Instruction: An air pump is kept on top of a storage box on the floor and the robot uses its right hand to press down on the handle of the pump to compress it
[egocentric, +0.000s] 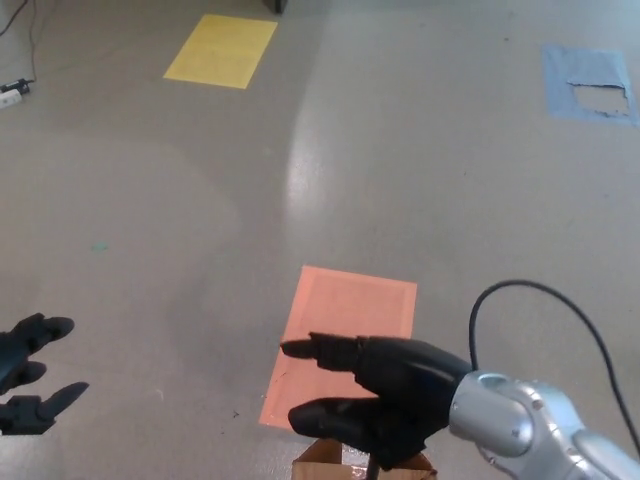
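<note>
The robot's black right hand (385, 405) is reaching in from the lower right of the frame, pushing down the thin black pump handle (372, 463) just above the brown cardboard storage box (318, 464) at the bottom edge. The black left hand (28, 385) is hanging at the lower left, fingers spread and holding nothing. Three coloured patches are lying on the grey floor (200, 200): one orange rectangle (345, 320), one yellow rectangle (221, 49), one blue taped square (590, 82).
</note>
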